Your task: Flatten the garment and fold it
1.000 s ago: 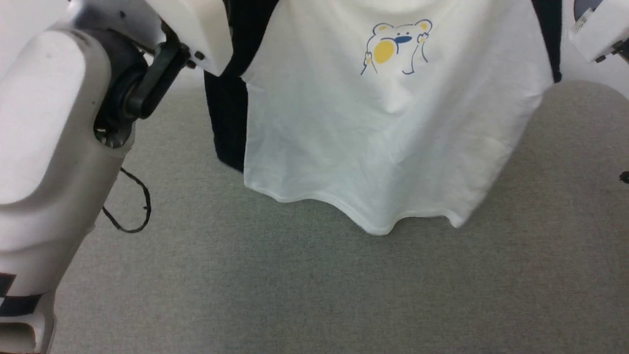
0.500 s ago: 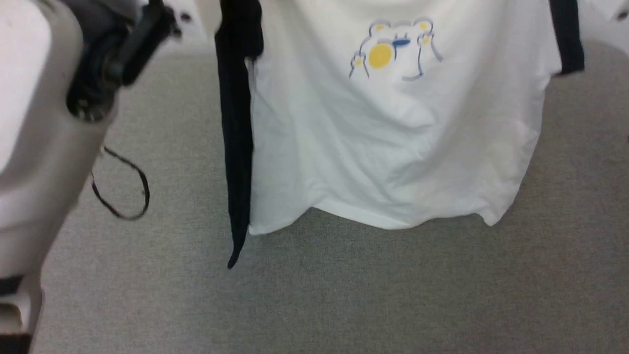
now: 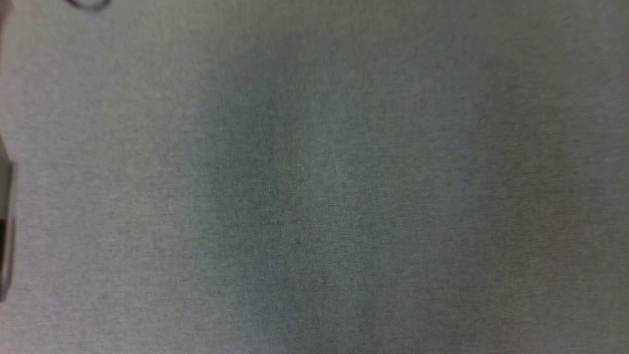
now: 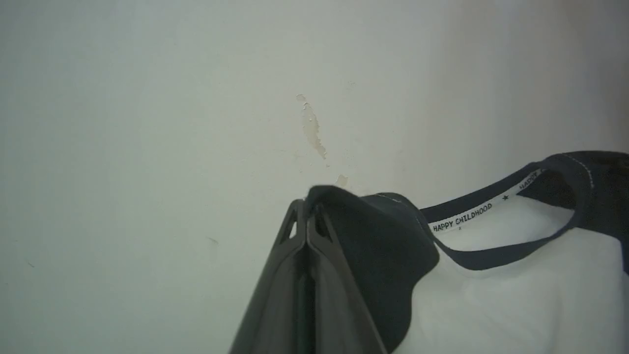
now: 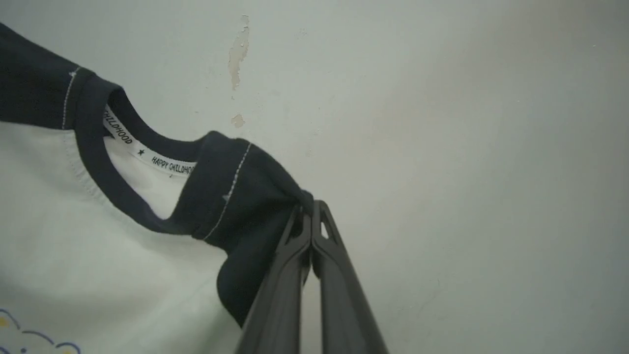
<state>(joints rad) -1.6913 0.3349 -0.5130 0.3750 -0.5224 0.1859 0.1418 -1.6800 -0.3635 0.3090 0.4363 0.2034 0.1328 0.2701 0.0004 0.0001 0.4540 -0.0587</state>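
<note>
The desk [image 3: 442,196] is covered in grey woven cloth, shaded softly across its middle. A thin dark cord [image 3: 88,4] is seen on it at the upper left.

One garment [image 4: 516,295], one left hand [image 4: 307,206], one right hand [image 5: 311,209].

A grey, finely woven surface [image 3: 442,196] spreads across the head view, darker in a broad band down its middle and paler toward the left. At the top left corner, the bottom of a thin dark cable loop [image 3: 88,5] lies on it. Both wrist views show a pale wall [image 4: 147,123] marked by a narrow streak of peeled paint [image 4: 311,127], with a small chip [image 4: 341,180] just below it.
</note>
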